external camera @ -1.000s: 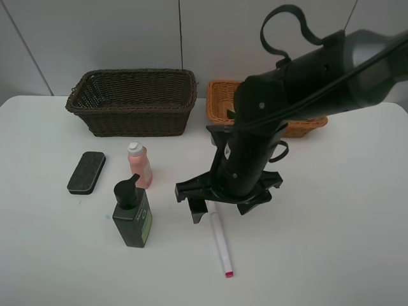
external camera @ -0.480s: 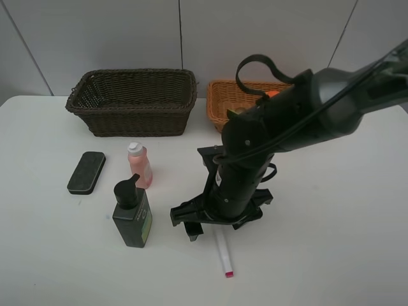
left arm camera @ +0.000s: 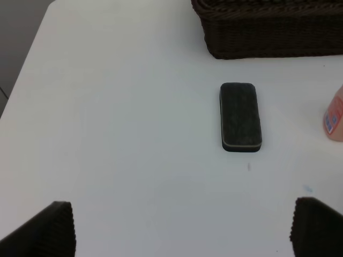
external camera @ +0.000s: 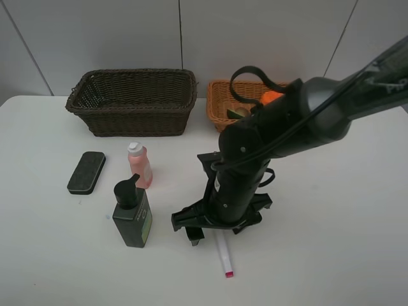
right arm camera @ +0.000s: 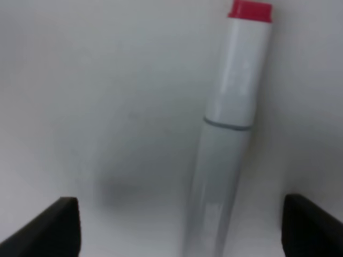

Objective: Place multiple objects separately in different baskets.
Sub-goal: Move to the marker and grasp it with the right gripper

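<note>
Sorting stands partly done. The light orange-tan basket [external camera: 218, 102] at the rear right of the surface [external camera: 331, 210] holds an orange [external camera: 273, 97] and a greenish item [external camera: 238, 113], probably the avocado half. The right arm covers most of that basket, so any other contents cannot be told. The dark brown basket [external camera: 131, 102] shows no item inside, though its near wall hides part of its floor. Four items lie on the surface in front of the baskets: the black eraser block [external camera: 86, 172], the pink bottle [external camera: 139, 166] upright, the dark-green pump bottle [external camera: 132, 213] upright just in front of it, and the white marker [external camera: 222, 254] lying flat nearer the front edge. The right hand [external camera: 221, 229] sits low over the marker, released, its jaws wide apart on either side of the barrel and not touching it. The left hand [left arm camera: 183, 229] is released and empty, above bare surface near the eraser block. Judged from this layout, the marker pickup is the step in hand, and four placements are left.
</note>
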Tool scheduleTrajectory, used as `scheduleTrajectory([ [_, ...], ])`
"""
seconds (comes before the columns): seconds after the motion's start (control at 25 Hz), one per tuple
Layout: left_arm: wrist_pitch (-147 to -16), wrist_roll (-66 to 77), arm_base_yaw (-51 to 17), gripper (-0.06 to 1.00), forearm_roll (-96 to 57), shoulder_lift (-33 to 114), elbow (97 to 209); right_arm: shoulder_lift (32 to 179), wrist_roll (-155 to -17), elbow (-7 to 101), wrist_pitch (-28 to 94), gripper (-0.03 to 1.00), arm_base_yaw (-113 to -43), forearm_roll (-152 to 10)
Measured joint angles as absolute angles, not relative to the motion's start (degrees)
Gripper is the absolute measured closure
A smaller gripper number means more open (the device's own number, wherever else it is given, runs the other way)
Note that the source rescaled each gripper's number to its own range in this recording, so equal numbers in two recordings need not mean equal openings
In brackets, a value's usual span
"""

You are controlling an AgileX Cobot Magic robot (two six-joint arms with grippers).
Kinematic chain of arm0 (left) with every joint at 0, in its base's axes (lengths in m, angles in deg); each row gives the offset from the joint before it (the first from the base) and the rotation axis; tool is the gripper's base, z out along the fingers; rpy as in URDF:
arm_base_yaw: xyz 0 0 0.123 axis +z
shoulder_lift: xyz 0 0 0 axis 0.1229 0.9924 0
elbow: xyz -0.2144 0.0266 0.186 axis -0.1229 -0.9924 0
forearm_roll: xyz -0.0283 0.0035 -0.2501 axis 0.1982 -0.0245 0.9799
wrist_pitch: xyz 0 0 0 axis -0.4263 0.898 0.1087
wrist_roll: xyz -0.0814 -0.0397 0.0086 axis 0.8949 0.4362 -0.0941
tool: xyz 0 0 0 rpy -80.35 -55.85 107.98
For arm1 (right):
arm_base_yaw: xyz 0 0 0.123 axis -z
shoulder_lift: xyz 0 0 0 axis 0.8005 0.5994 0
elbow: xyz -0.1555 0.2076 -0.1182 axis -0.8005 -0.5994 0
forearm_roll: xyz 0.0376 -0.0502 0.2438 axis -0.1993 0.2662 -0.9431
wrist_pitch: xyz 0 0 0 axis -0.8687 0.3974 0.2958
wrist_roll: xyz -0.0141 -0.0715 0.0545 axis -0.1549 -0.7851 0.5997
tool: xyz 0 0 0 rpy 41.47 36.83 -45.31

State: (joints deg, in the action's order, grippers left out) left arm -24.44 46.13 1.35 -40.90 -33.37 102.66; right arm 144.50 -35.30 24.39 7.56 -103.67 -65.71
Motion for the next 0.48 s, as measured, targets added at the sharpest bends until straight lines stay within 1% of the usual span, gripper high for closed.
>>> scheduleTrajectory([
  [0.36, -24.44, 46.13, 1.35, -0.05, -40.90, -33.37, 102.66, 144.50, -35.30, 24.39, 7.61, 0.04, -103.67, -66.38],
  [0.48, -24.44, 46.13, 1.35, -0.05, -40.90, -33.37, 102.66, 144.50, -35.30, 24.39, 7.61, 0.11, -103.67, -66.76],
])
